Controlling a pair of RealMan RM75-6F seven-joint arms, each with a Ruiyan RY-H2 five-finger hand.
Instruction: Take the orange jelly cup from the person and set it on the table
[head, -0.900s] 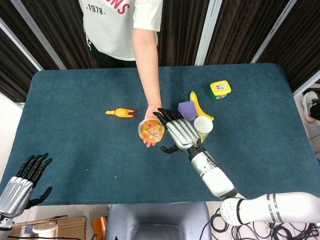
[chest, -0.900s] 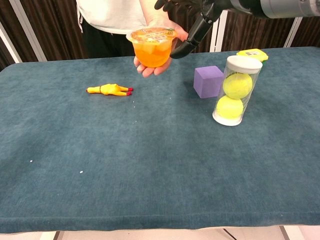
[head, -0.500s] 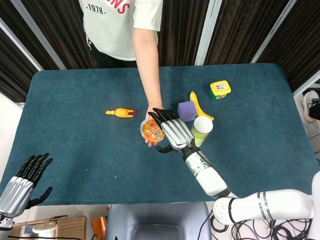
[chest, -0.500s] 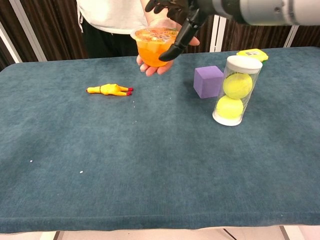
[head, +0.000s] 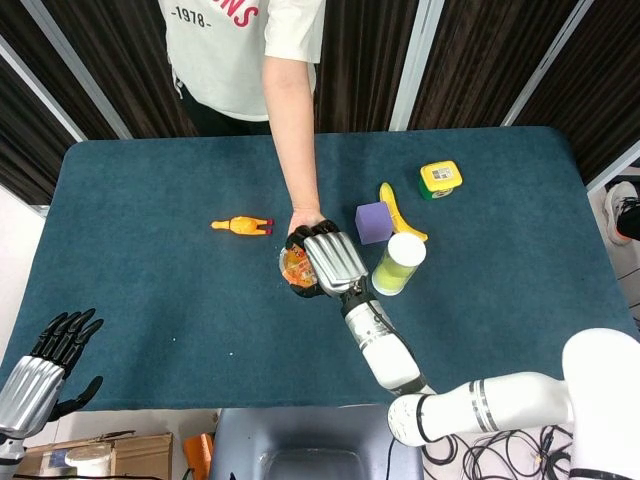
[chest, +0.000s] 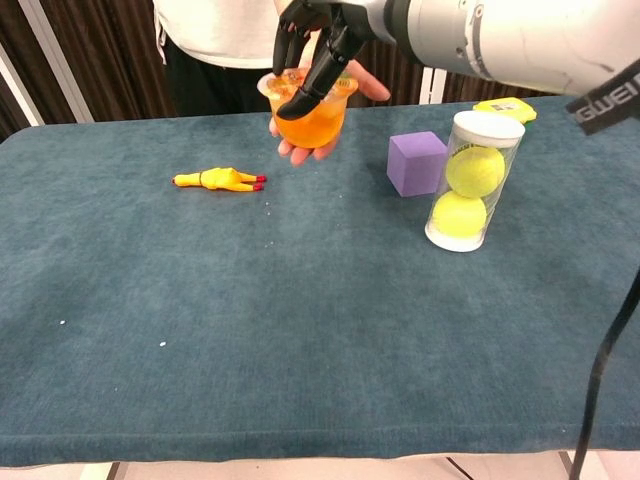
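The orange jelly cup (head: 292, 268) (chest: 312, 118) rests on the person's upturned palm (chest: 366, 86), held out over the middle of the table. My right hand (head: 330, 262) (chest: 312, 42) lies over the cup from above. Its fingers curl down around the cup's rim, and its thumb presses the cup's near side. In the head view the hand hides most of the cup. My left hand (head: 42, 365) hangs off the table's front left corner, fingers spread and holding nothing.
A rubber chicken (head: 240, 225) (chest: 218, 180) lies left of the cup. To its right are a purple cube (head: 372, 222) (chest: 417, 163), a clear tube of tennis balls (head: 400, 262) (chest: 468, 180), a banana (head: 395, 208) and a yellow tub (head: 440, 178).
My right hand has moved left from beside the cup to over it, and its fingers have closed around the rim. The left hand has stayed put.
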